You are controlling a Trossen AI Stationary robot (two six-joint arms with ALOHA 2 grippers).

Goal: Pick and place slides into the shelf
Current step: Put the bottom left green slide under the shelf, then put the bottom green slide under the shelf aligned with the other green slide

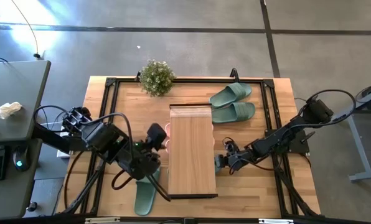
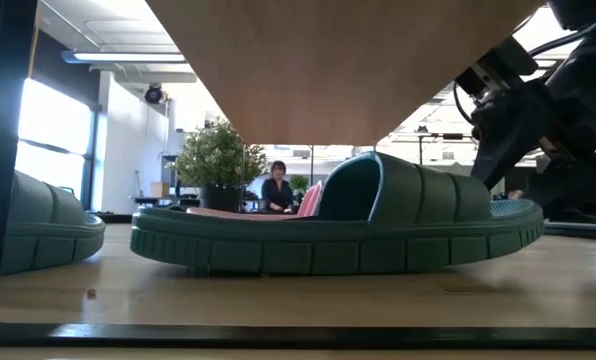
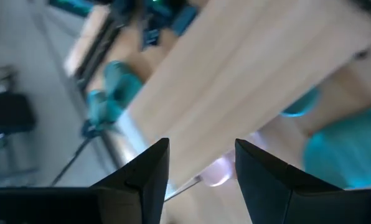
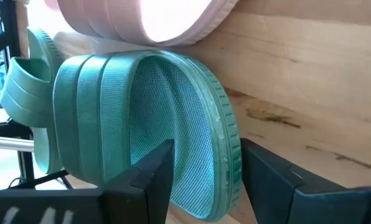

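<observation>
The light-wood shelf (image 1: 192, 155) stands mid-table. Under its plank lies a green slide (image 2: 338, 235), hidden from above. My right gripper (image 4: 207, 149) reaches in from the shelf's right side and is part open around that slide's end. A pink slide (image 4: 142, 18) lies behind it, its edge showing at the shelf's left side (image 1: 167, 137). Two more green slides (image 1: 232, 102) rest sole-down at the far right, and one (image 1: 146, 194) lies near the front left. My left gripper (image 1: 157, 138) hangs open above the shelf's left edge, holding nothing. My right gripper is open around the green slide's sole at its short end past the strap (image 4: 226, 180), one finger (image 4: 154, 174) over the footbed and the other (image 4: 279, 180) on the underside. It comes slanting down from the table's right. That end (image 2: 518, 228) is tipped slightly up, and the rest lies on the table.
A potted plant (image 1: 155, 77) stands at the table's far edge. A black frame (image 1: 111, 84) runs along the tabletop's borders. A desk with a mouse (image 1: 18, 163) stands beyond the left edge. A person (image 2: 276, 188) sits in the room behind.
</observation>
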